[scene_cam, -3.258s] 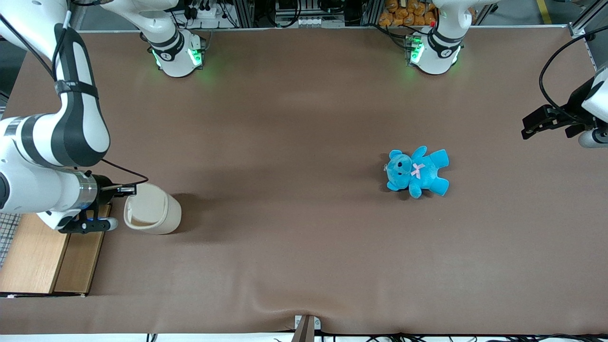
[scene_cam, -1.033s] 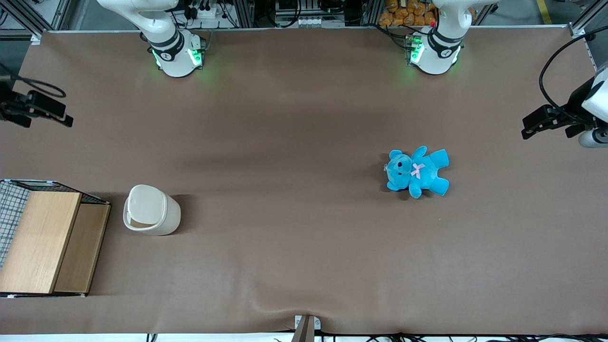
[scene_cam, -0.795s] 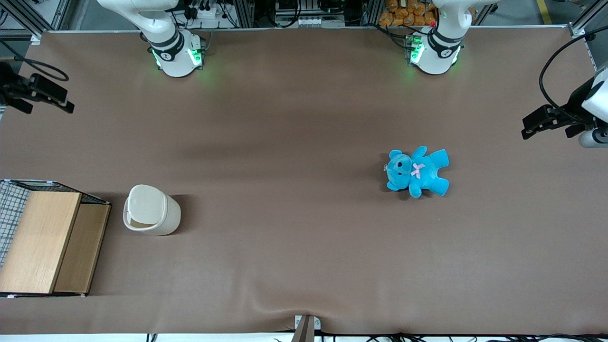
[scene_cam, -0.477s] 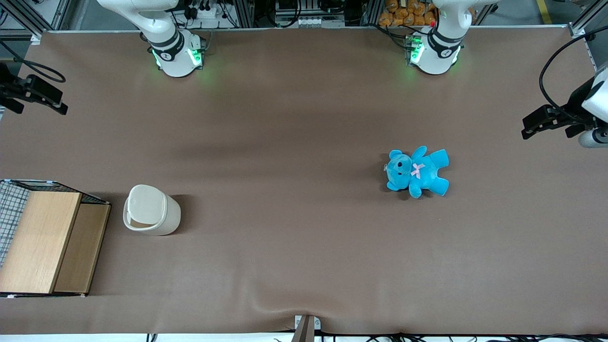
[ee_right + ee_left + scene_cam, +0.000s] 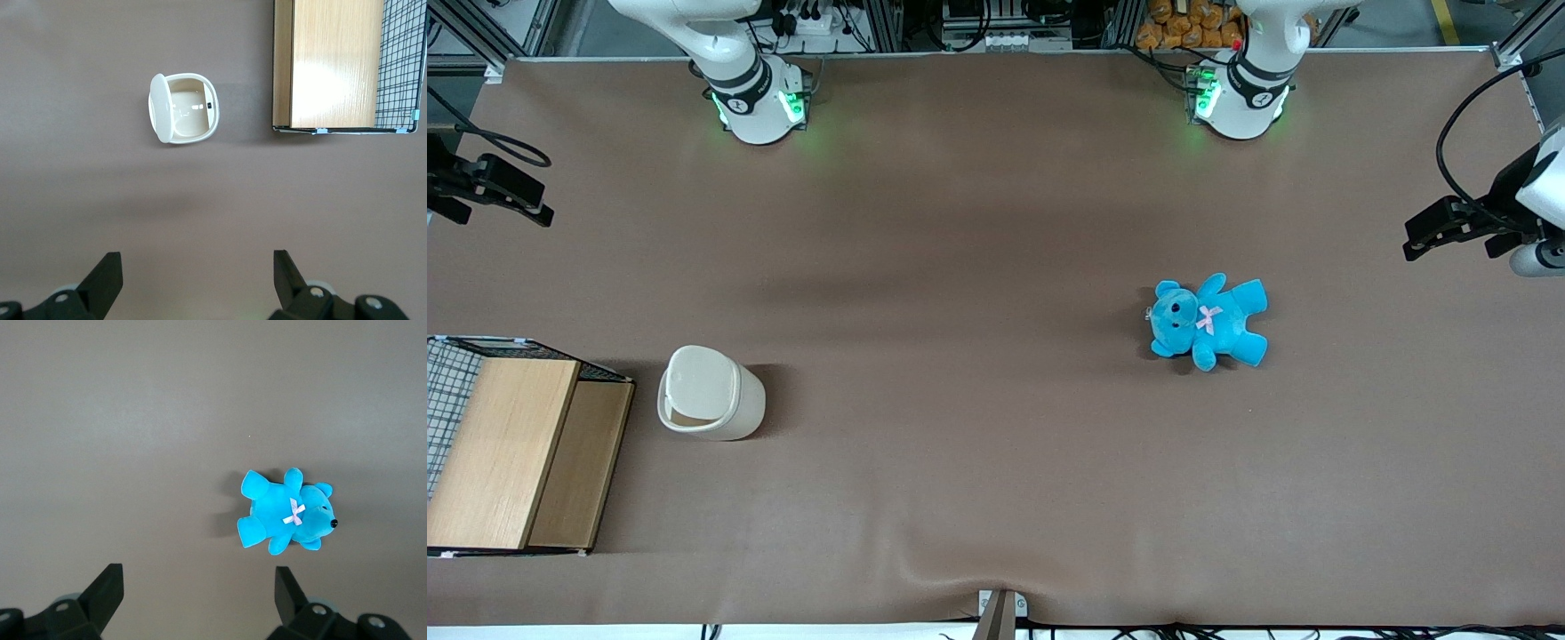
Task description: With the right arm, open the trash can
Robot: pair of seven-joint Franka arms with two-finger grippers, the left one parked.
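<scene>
The cream-white trash can (image 5: 711, 405) stands near the working arm's end of the table, beside the wooden-topped crate. Its lid (image 5: 159, 108) is tipped up on edge and the hollow inside (image 5: 191, 107) shows in the right wrist view. My right gripper (image 5: 523, 199) hangs in the air at the table's edge, farther from the front camera than the trash can and well apart from it. Its fingers (image 5: 105, 277) are spread wide over bare mat, holding nothing. The gripper (image 5: 198, 268) looks down on the can from above.
A wooden-topped wire crate (image 5: 507, 453) sits beside the trash can at the working arm's end; it also shows in the right wrist view (image 5: 333, 63). A blue teddy (image 5: 1208, 320) lies toward the parked arm's end and shows in the left wrist view (image 5: 287, 513).
3.3 s ago the right arm was down at the trash can's lid. It has since pulled away to the table's edge, drifting slightly over the last second. The can has not moved.
</scene>
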